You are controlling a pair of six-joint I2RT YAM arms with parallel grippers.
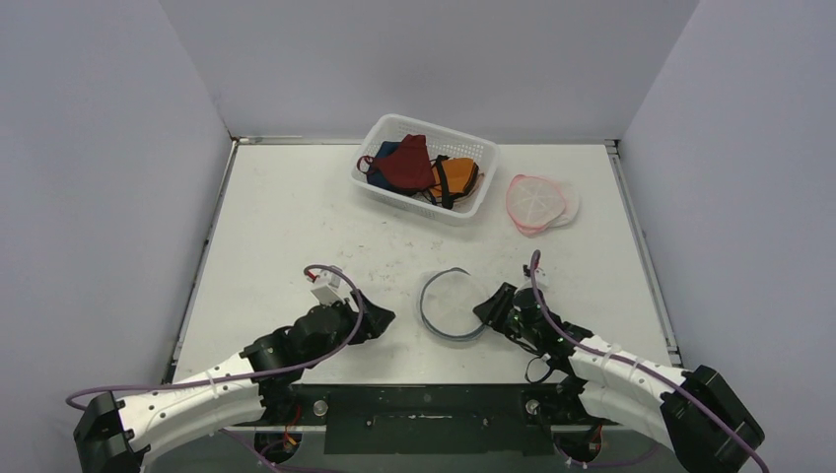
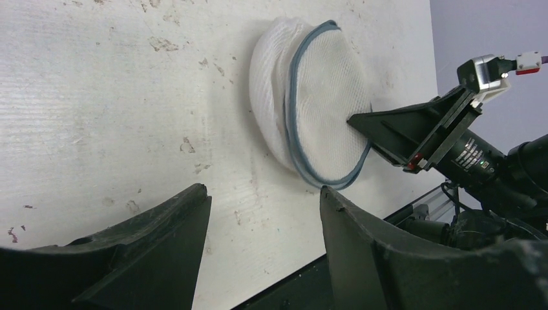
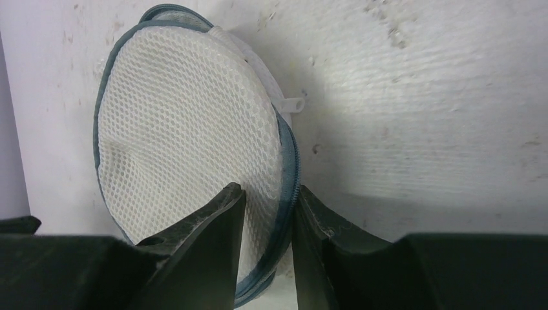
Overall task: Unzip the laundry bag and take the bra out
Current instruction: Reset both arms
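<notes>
Progress is hard to judge: whether the laundry bag [image 3: 187,135] is still zipped can't be told, as the views don't show all of its blue-grey zip, so it is unclear whether the opening and the removal of the bra are done or left to do; the bra itself cannot be made out through the mesh. The bag is a round, domed white mesh pouch lying on the bench [image 1: 286,217] near its front edge, between the two arms. The right fingers [image 3: 213,245] are drawn in close around the bag's near rim, one over the mesh face and one at the zip, apparently pinching it. The left fingers [image 2: 161,252] stand apart and empty, just beside the bag on its other side.
</notes>
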